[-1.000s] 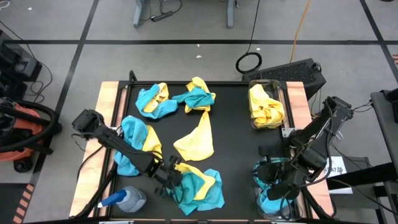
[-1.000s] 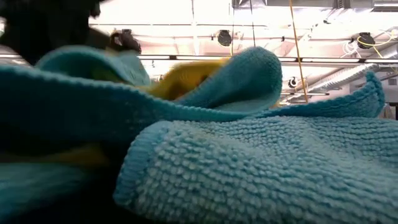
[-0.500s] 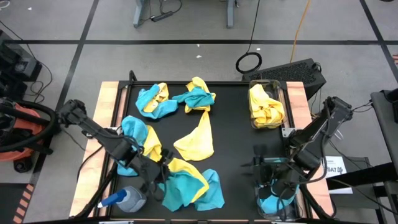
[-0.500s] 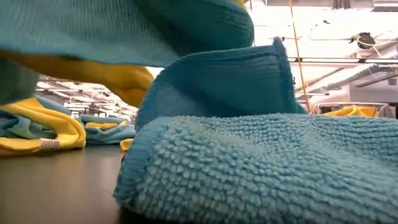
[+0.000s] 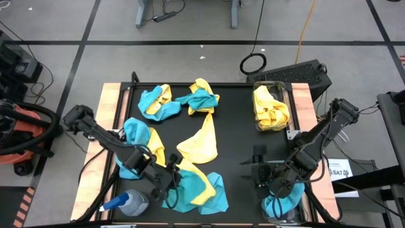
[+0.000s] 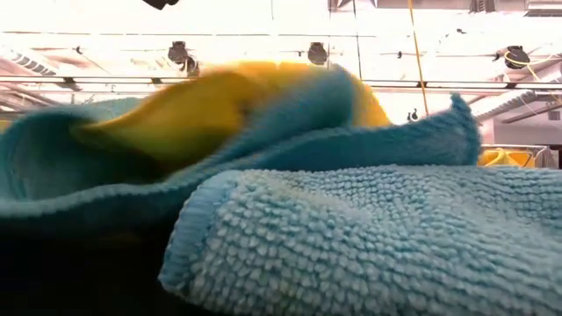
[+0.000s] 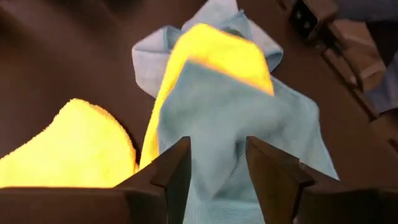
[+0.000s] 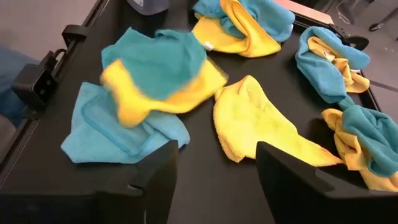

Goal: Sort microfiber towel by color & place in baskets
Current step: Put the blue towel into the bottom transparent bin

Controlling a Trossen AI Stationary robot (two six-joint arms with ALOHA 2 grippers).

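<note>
My left gripper (image 5: 169, 185) is opening above a teal towel (image 5: 196, 190) in the near pile, with a yellow towel (image 7: 217, 50) lying over it. My right gripper (image 5: 252, 168) is open and empty above the table, left of the near right basket (image 5: 264, 212), which holds a teal towel (image 5: 281, 206). The far right basket (image 5: 255, 125) holds yellow towels (image 5: 271, 107). A loose yellow towel (image 5: 201, 142) lies flat mid-table. Mixed teal and yellow heaps lie at the far side (image 5: 157, 102), (image 5: 202, 98) and at the left (image 5: 140, 142). My left gripper has its two fingers apart above the teal towel, coming in slanting from the table's left. The towel is below the fingers, with the yellow towel on top.
A blue-capped spray bottle (image 5: 130, 204) lies at the near left corner, close to my left arm. Bare black table shows between the loose yellow towel and the right baskets (image 5: 237, 139). Wooden side strips (image 5: 109, 101) edge the table.
My left gripper pulled the teal and yellow bundle up and toward the table's left, then came back right and is now opening, higher than before. My right gripper has moved from above the near right basket toward the table's left, while the teal towel stays in the basket.
</note>
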